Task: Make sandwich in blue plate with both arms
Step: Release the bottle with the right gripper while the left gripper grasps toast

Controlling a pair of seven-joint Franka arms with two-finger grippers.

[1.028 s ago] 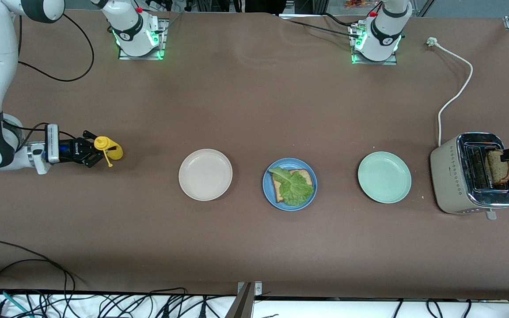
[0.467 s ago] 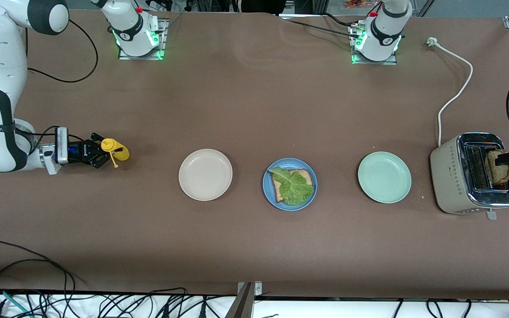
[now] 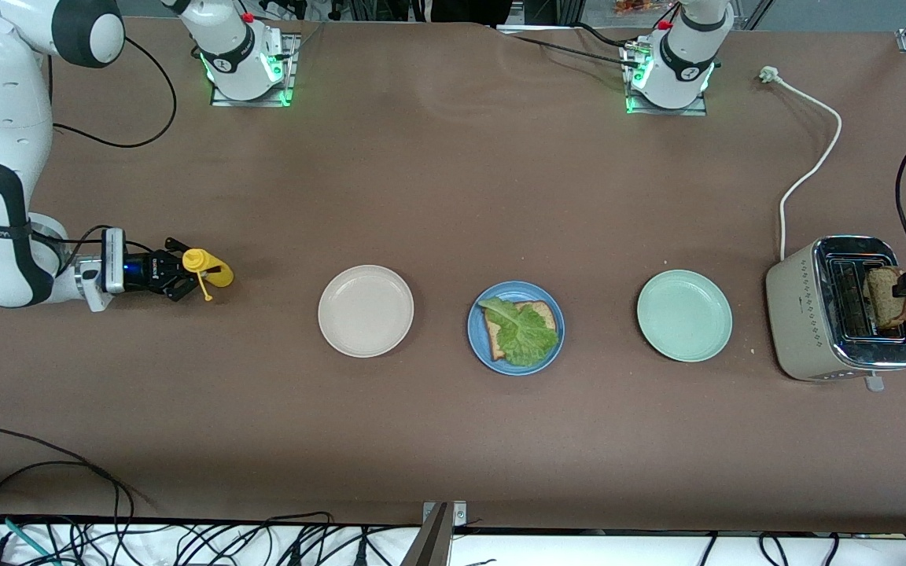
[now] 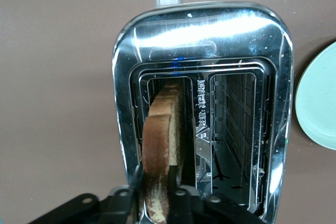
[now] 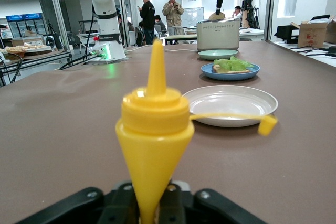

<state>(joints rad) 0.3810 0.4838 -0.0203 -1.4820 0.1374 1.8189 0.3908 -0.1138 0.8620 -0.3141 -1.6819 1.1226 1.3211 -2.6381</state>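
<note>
The blue plate (image 3: 516, 363) sits mid-table between two other plates and carries a brown bread slice (image 3: 545, 313) topped with a green lettuce leaf (image 3: 526, 335). A second bread slice (image 3: 884, 305) stands up out of a toaster slot (image 4: 163, 129). My left gripper (image 3: 904, 286) is over the toaster, closing around that slice's top edge (image 4: 155, 182). At the right arm's end of the table, my right gripper (image 3: 175, 272) is low over the table, shut on a yellow squeeze bottle (image 3: 213, 273) with its nozzle up and cap hanging open (image 5: 155, 124).
A cream-white plate (image 3: 366, 310) lies toward the right arm's end, a mint-green plate (image 3: 684, 315) toward the left arm's. The steel toaster (image 3: 807, 314) has a white cord (image 3: 811, 161) running toward the bases. Cables hang along the table's near edge.
The left gripper's fingers partly closed around the bread slice in the toaster. The right gripper carried the yellow bottle a little toward the plates.
</note>
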